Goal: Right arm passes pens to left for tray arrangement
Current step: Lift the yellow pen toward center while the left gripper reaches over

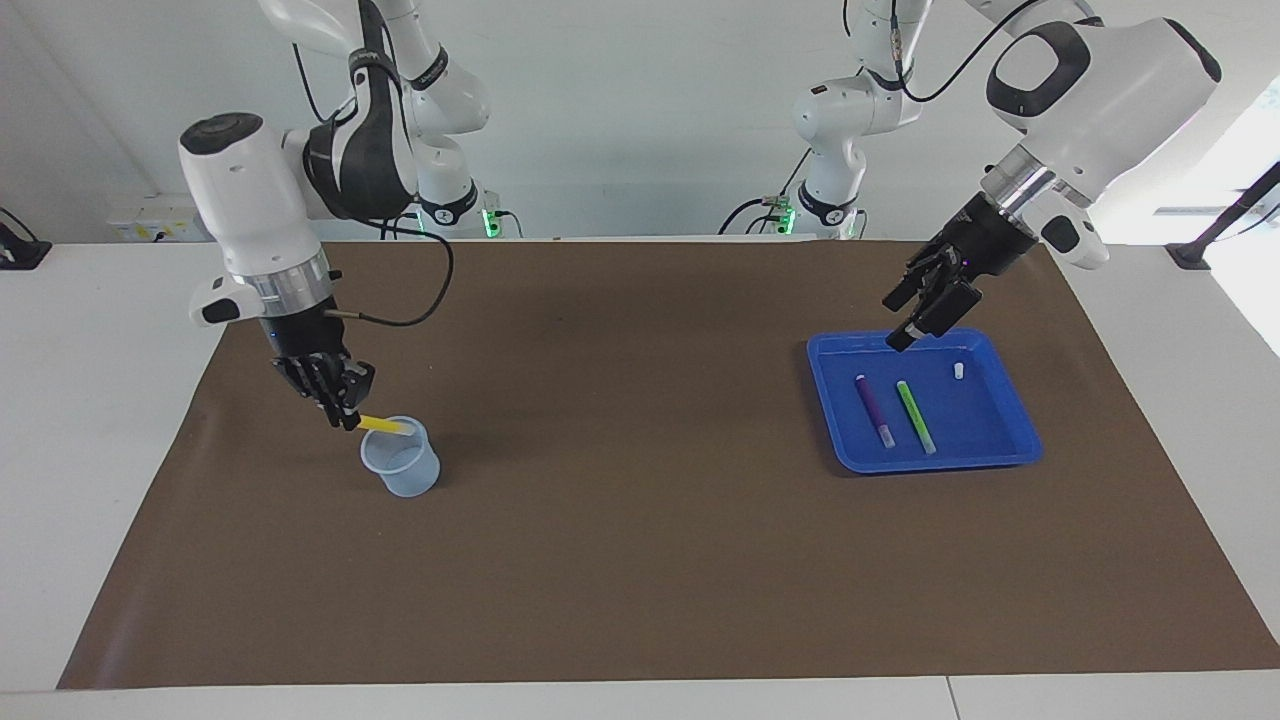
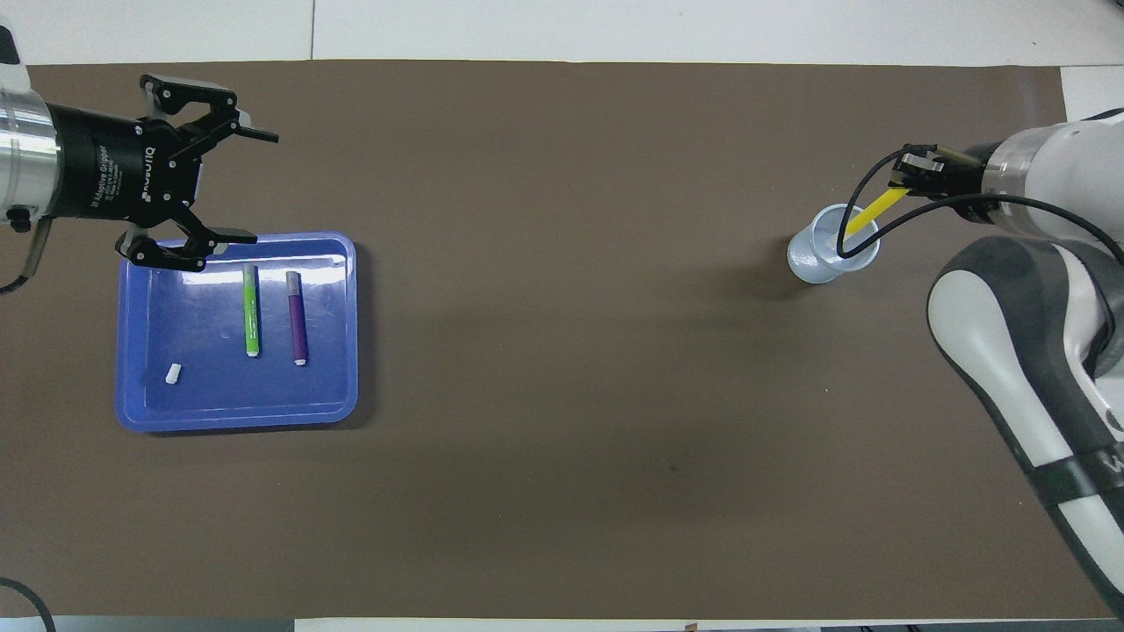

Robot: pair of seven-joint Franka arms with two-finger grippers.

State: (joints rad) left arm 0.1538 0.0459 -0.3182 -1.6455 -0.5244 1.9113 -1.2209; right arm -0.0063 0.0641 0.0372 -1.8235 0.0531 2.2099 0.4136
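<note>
The yellow pen (image 1: 381, 424) is held at one end by my right gripper (image 1: 349, 418), which is shut on it. Its other end dips slanting into the mouth of the small translucent cup (image 1: 402, 468). It also shows in the overhead view (image 2: 866, 214), with the right gripper (image 2: 906, 174) and the cup (image 2: 821, 254). The purple pen (image 1: 873, 410) and the green pen (image 1: 915, 417) lie side by side in the blue tray (image 1: 935, 465). My left gripper (image 1: 900, 320) is open and empty, raised over the tray. In the overhead view its fingers are spread wide (image 2: 262, 187).
A tiny white cap-like piece (image 1: 958, 370) lies in the tray apart from the pens, toward the left arm's end. A brown mat (image 1: 640, 560) covers the table. The cup stands at the right arm's end, the tray at the left arm's end.
</note>
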